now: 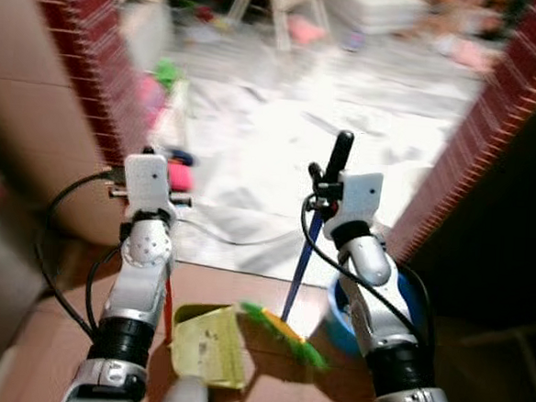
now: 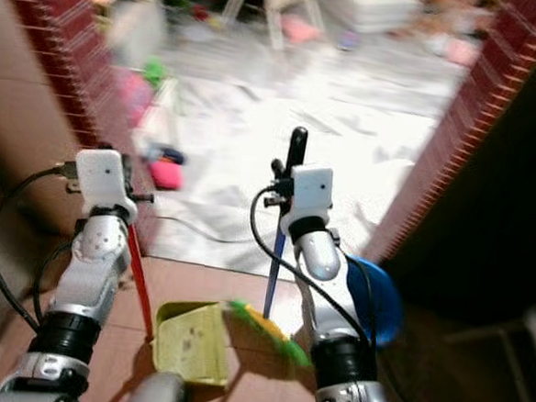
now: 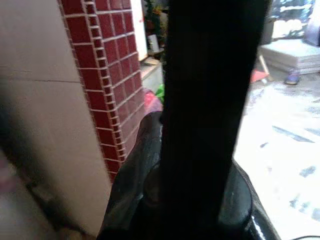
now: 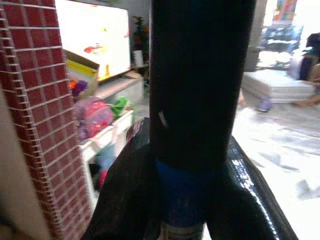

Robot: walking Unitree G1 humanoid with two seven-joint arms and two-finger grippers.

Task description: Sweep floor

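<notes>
My left gripper (image 1: 149, 163) is shut on the dark top of a dustpan's handle (image 3: 210, 100); its red shaft (image 2: 139, 275) runs down to the yellow-green dustpan (image 1: 208, 344) on the brown tiles between my arms. My right gripper (image 1: 328, 189) is shut on the broom handle (image 4: 200, 90), black at the top (image 1: 341, 149) and blue below (image 1: 302, 268). The green broom head (image 1: 288, 336) rests on the floor just right of the dustpan. In each wrist view a black finger (image 3: 131, 185) (image 4: 125, 200) hugs the pole.
Red brick pillars stand at the left (image 1: 85, 59) and right (image 1: 495, 116) of an opening. Beyond lies a bright white floor with pink toys (image 1: 179, 175), a cable (image 1: 229, 237) and wooden legs (image 1: 281, 13). A blue tub (image 2: 376, 301) sits by my right arm.
</notes>
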